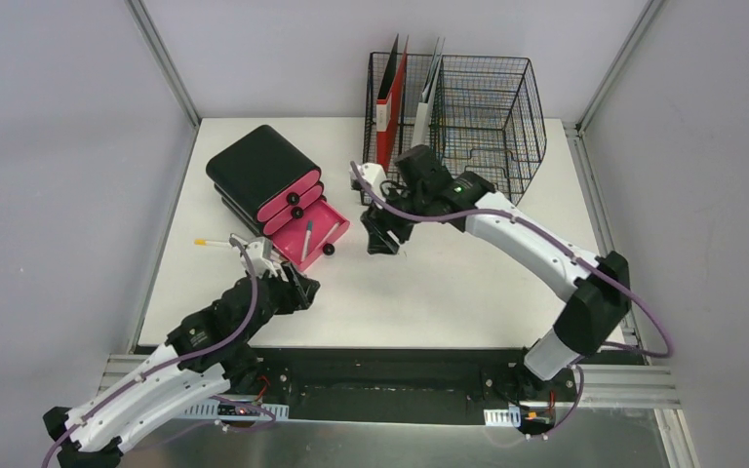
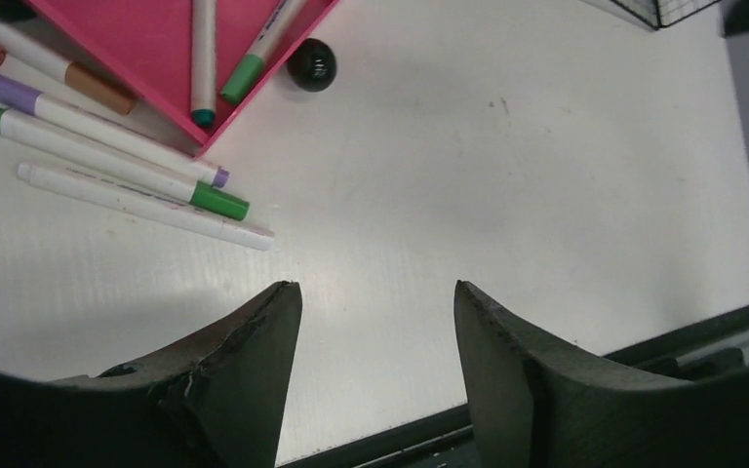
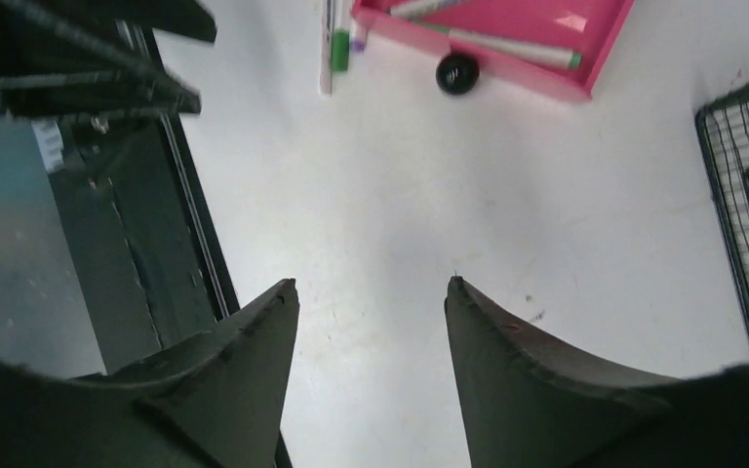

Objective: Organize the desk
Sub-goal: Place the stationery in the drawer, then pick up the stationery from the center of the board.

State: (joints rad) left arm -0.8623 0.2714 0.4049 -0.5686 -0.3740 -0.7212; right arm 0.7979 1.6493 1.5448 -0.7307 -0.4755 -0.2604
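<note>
**A:** Where do the loose markers (image 2: pixel 122 166) lie from the left claw (image 2: pixel 375 292)?

**B:** Ahead of it and off to its left. They lie flat on the desk (image 2: pixel 507 195), close together, just outside the open pink drawer (image 2: pixel 146 39).

**A:** Their long axis?

**B:** It slants across the wrist view, close to the line from one finger to the other. I judge the wrist must turn crosswise before the fingers can straddle one.

**A:** How does that claw stand?

**B:** Spread, with only bare desk under the gap.

**A:** And the right claw (image 3: pixel 371 285)?

**B:** Also spread and empty. It hovers on the drawer's other side, nearer the wire rack (image 1: pixel 478 107), so the drawer sits between it and the markers.

**A:** So which arm is nearer?

**B:** The left, clearly. The markers are near its fingertips.

**A:** And the desk itself?

**B:** It lies beneath both claws, running back to the grey walls. The drawer unit stands left of centre and the rack at the far edge.
</note>
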